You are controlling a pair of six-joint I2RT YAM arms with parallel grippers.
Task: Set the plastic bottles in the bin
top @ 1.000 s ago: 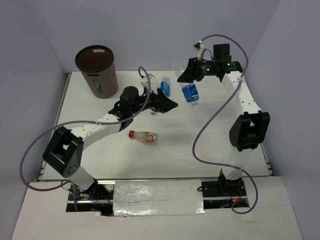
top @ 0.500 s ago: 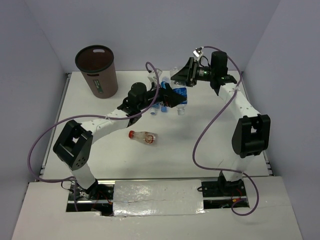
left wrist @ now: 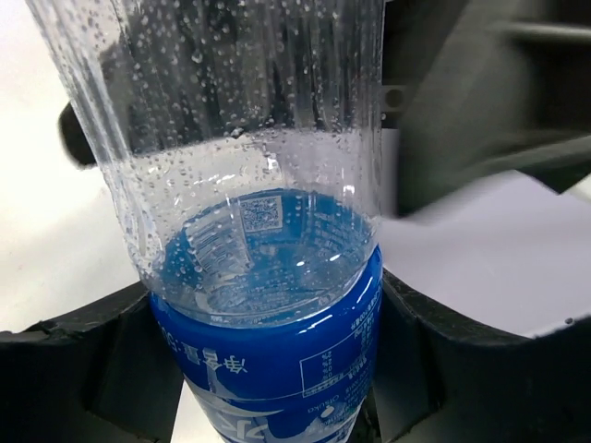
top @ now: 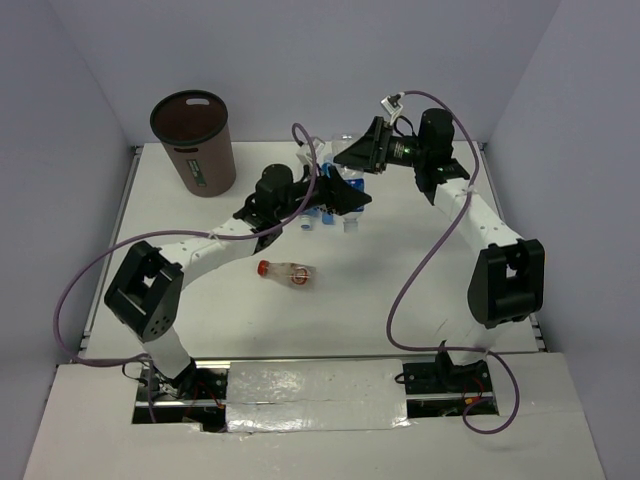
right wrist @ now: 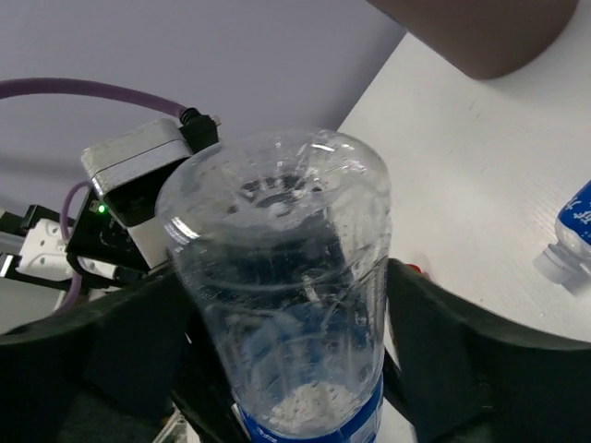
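Clear plastic bottle with blue label (left wrist: 263,277) mid-air, likely a handover toward dark-brown cylindrical bin (top: 195,140) on left: left gripper (left wrist: 268,323) clamps it; right gripper (right wrist: 286,295) fingers flank it, grip unclear.

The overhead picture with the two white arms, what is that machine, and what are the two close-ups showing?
Those are two robot arms bolted to a table's near edge, filmed from above. The close-ups come from cameras on their wrists. The left gripper is closed around a blue-labelled bottle. The right gripper has the same bottle between its fingers; how firmly is unclear. A red-capped bottle and a loose blue bottle lie on the table, and the brown bin stands at the far left corner.
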